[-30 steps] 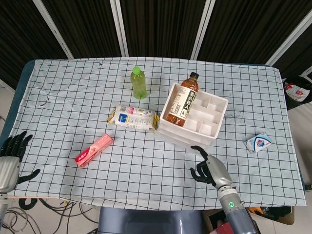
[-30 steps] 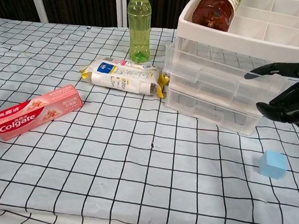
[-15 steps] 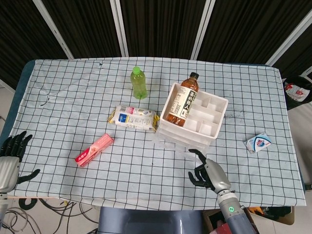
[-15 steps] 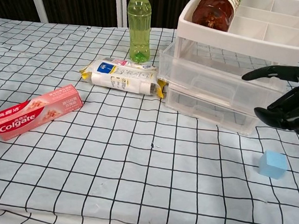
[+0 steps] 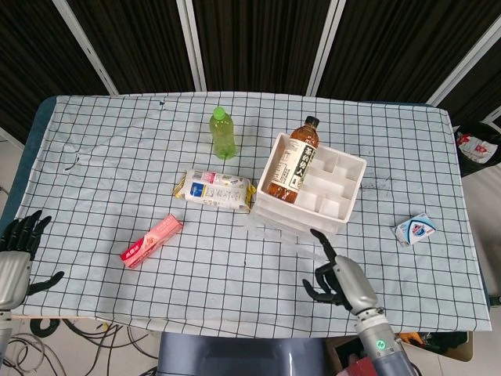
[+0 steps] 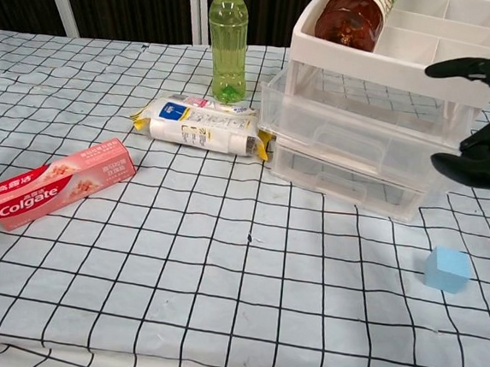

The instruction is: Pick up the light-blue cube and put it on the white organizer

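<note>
Not yet picked: light-blue cube (image 6: 448,270) on cloth just in front of white organizer (image 6: 379,118), right hand (image 6: 486,123) above it with fingers spread, holding nothing; grasp, lift and placing on organizer all left.

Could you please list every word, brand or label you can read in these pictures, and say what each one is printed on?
"Colgate": on the pink toothpaste box, below Chinese characters too small to read.
Brown bottle: label print unreadable.
Snack pack: print blurred.
Blue-and-white packet: logo unreadable.
Green bottle: no visible text.
</note>
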Motion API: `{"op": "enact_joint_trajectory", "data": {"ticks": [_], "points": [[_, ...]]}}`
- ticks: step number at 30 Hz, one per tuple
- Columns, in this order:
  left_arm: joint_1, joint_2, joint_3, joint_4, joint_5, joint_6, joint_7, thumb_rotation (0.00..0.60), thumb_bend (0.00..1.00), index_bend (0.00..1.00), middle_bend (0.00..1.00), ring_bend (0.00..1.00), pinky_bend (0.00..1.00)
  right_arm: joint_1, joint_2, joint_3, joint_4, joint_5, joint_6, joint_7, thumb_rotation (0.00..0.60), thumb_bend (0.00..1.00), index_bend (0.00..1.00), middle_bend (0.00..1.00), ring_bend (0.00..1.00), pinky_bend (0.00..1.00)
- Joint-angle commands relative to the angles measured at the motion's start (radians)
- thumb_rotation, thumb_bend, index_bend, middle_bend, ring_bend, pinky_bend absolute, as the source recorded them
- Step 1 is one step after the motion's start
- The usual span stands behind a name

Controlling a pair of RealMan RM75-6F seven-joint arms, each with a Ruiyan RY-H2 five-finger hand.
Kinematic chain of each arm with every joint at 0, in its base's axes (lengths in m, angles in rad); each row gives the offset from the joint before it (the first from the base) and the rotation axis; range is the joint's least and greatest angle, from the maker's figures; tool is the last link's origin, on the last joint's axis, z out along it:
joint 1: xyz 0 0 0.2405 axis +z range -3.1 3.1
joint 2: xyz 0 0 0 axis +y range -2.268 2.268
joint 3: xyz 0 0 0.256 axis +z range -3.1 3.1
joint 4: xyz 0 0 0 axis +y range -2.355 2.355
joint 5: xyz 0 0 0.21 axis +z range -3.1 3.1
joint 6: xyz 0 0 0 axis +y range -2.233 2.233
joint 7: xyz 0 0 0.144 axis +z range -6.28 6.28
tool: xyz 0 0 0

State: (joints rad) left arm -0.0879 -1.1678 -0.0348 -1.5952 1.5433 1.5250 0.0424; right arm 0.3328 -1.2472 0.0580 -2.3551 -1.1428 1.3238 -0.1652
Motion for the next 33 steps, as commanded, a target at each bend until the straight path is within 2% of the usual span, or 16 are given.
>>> {"op": "enact_joint_trajectory", "data": {"ticks": [1, 7, 12, 18, 33], "points": [[0.000, 0.000, 0.000, 0.001, 0.001, 0.000, 0.000, 0.600, 0.03, 0.00, 0.00, 0.00, 0.00, -0.051, 0.095, -0.038, -0.001, -0.083, 0.032, 0.044, 0.600, 0.24, 0.00, 0.86, 0.91, 0.89], [0.000, -0.003, 0.004, 0.000, 0.010, 0.003, 0.004, 0.600, 0.03, 0.00, 0.00, 0.00, 0.00, -0.106, 0.221, -0.070, 0.043, -0.120, 0.067, 0.080, 0.600, 0.20, 0.00, 0.86, 0.91, 0.89], [-0.001, -0.008, 0.006, -0.001, 0.017, 0.003, 0.012, 0.600, 0.03, 0.00, 0.00, 0.00, 0.00, -0.129, 0.229, -0.101, 0.136, -0.108, 0.035, 0.110, 0.600, 0.14, 0.06, 0.86, 0.91, 0.89], [-0.001, -0.012, 0.009, -0.003, 0.021, 0.005, 0.019, 0.600, 0.03, 0.00, 0.00, 0.00, 0.00, -0.130, 0.146, -0.119, 0.243, -0.066, -0.015, 0.060, 0.600, 0.14, 0.18, 0.87, 0.91, 0.89], [-0.002, -0.008, 0.003, 0.003, 0.007, -0.001, 0.005, 0.600, 0.03, 0.00, 0.00, 0.00, 0.00, -0.109, -0.140, -0.062, 0.396, 0.072, -0.049, -0.074, 0.600, 0.14, 0.26, 0.87, 0.91, 0.89]]}}
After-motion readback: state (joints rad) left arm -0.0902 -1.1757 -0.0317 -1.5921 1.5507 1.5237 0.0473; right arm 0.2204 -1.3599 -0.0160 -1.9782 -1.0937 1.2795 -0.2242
